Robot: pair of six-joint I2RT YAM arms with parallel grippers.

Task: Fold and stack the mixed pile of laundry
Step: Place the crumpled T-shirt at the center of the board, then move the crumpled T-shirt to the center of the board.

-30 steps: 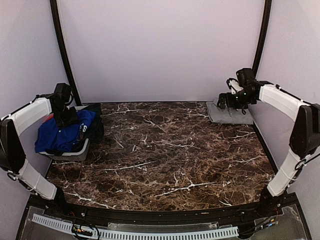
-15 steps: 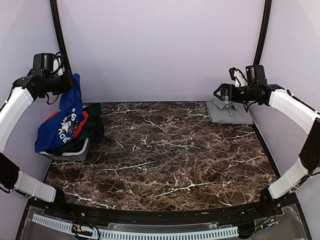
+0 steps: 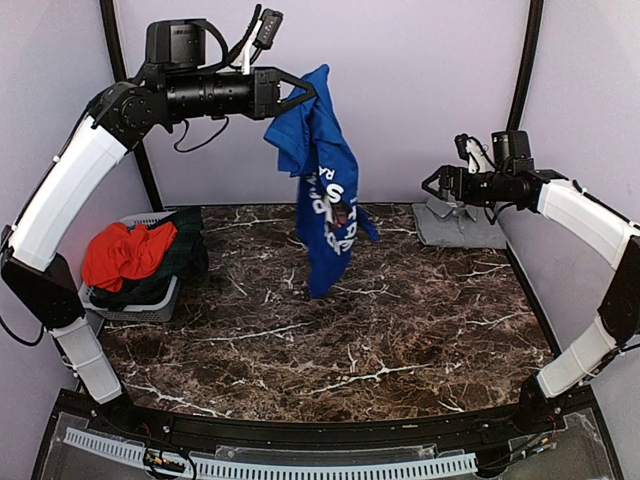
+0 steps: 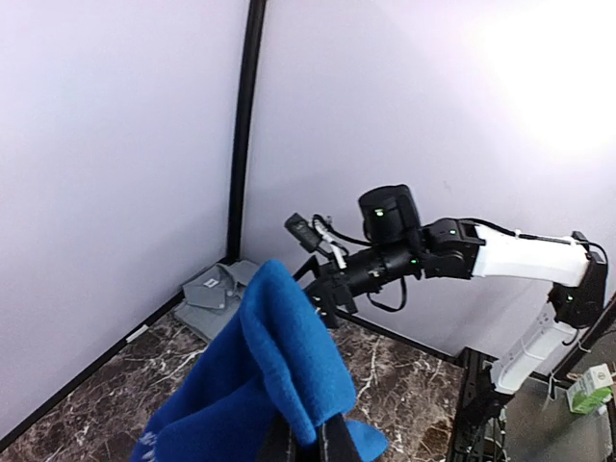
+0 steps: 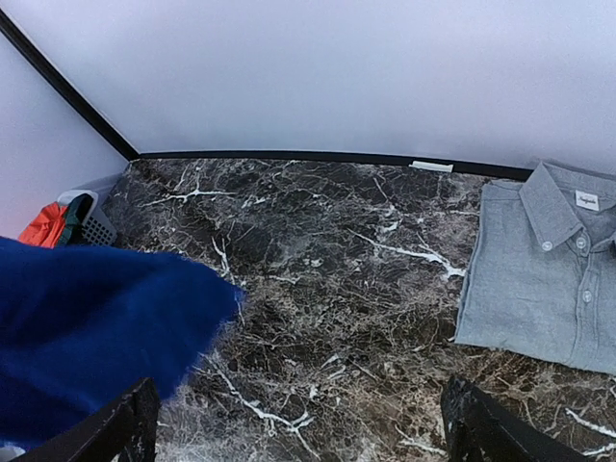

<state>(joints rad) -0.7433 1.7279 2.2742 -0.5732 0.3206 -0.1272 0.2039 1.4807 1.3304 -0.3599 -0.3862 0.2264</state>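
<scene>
High over the middle of the marble table, my left gripper [image 3: 300, 95] is shut on a fold of the royal-blue T-shirt [image 3: 325, 190]. The shirt hangs down with its white print showing, its lower end close to the table top. In the left wrist view the blue cloth [image 4: 274, 356] bulges out from between the fingers [image 4: 332, 445]. A red-orange garment [image 3: 125, 250] and dark cloth [image 3: 182, 250] lie in the basket at the left. A folded grey shirt [image 3: 458, 228] lies at the back right. Well above the table near it, my right gripper [image 3: 440, 188] hovers open and holds nothing.
A small grey basket [image 3: 135, 308] stands at the table's left edge. Black frame posts [image 3: 522, 70] and pale walls close in the back and sides. The right wrist view shows bare marble [image 5: 346, 289] between the blurred blue cloth [image 5: 87, 327] and the grey shirt [image 5: 549, 269].
My left gripper shut on the blue T-shirt in the basket, lifted it high and swung it right over the table's middle, uncovering the red-orange garment. My right gripper rose a little higher near the grey shirt.
</scene>
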